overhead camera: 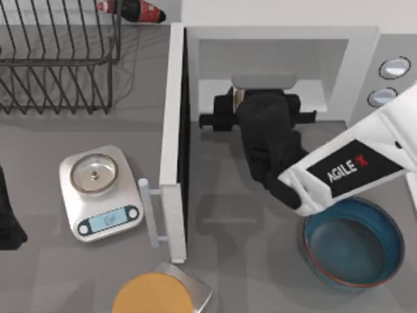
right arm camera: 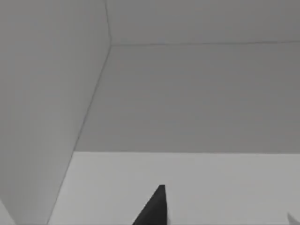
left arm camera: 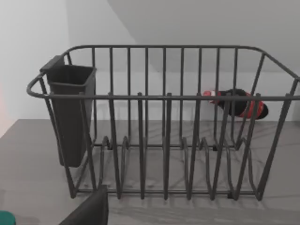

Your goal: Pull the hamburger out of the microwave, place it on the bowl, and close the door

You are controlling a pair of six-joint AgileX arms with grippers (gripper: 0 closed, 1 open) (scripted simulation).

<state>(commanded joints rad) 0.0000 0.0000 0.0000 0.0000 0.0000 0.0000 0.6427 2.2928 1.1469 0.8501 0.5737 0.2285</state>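
The white microwave [overhead camera: 365, 49] stands at the back with its door [overhead camera: 173, 130] swung wide open toward the left, bar handle [overhead camera: 152, 215] at its near end. My right arm reaches in, and the right gripper [overhead camera: 264, 98] is inside the pale cavity [right arm camera: 187, 93]. The pale rounded lump at the gripper is part of the wrist, its camera mount. The deep-blue bowl [overhead camera: 384, 257] sits on the table in front of the microwave, to the right, under the right forearm. My left arm [overhead camera: 8, 222] is parked at the table's left edge.
A wire dish rack [overhead camera: 58, 59] [left arm camera: 164, 140] with a dark cup [left arm camera: 70, 108] stands back left, a red-and-black bottle [overhead camera: 133, 10] [left arm camera: 239, 104] behind it. A silver scale [overhead camera: 101, 192] sits left of the door. An orange disc [overhead camera: 153, 297] lies at the front.
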